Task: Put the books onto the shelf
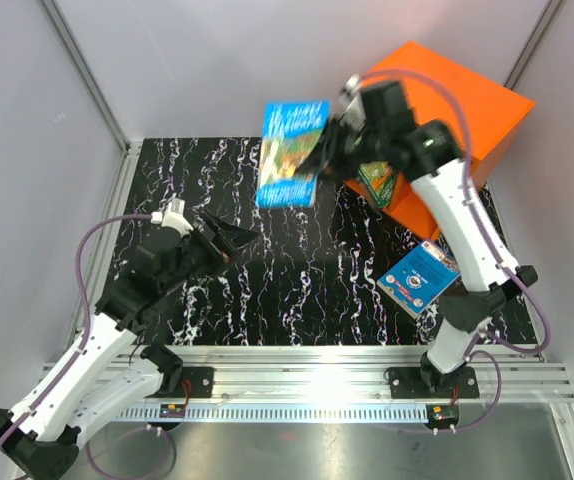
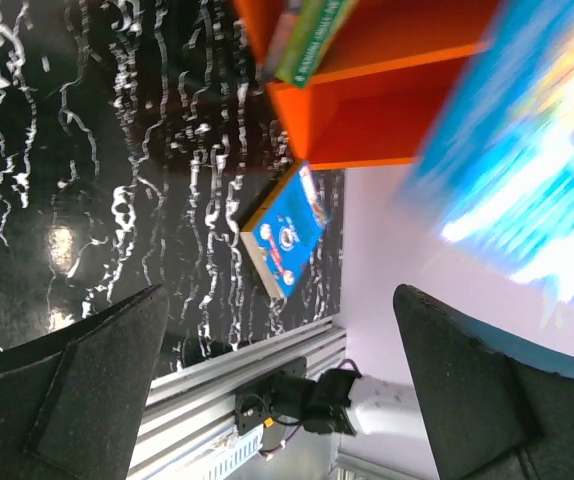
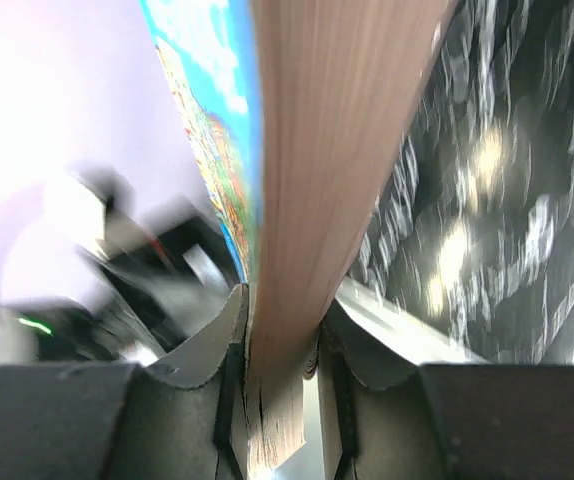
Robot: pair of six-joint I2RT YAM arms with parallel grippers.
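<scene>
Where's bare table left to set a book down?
Bare: the middle of the table, between the left gripper and the flat blue book; also the back-left corner, left of the held book in the right gripper. Crowded: the right side, where shelf, flat blue book and right arm bunch up.

A blue book (image 1: 292,152) gripped in the right claw (image 1: 319,158) hangs over the surface (image 1: 297,290), left of the orange shelf (image 1: 467,110). A green book (image 1: 377,182) sits in one compartment; the other gapes free. An emblem book (image 1: 417,278) lies before it. The left claw (image 1: 239,238) stands wide at mid-left.
</scene>
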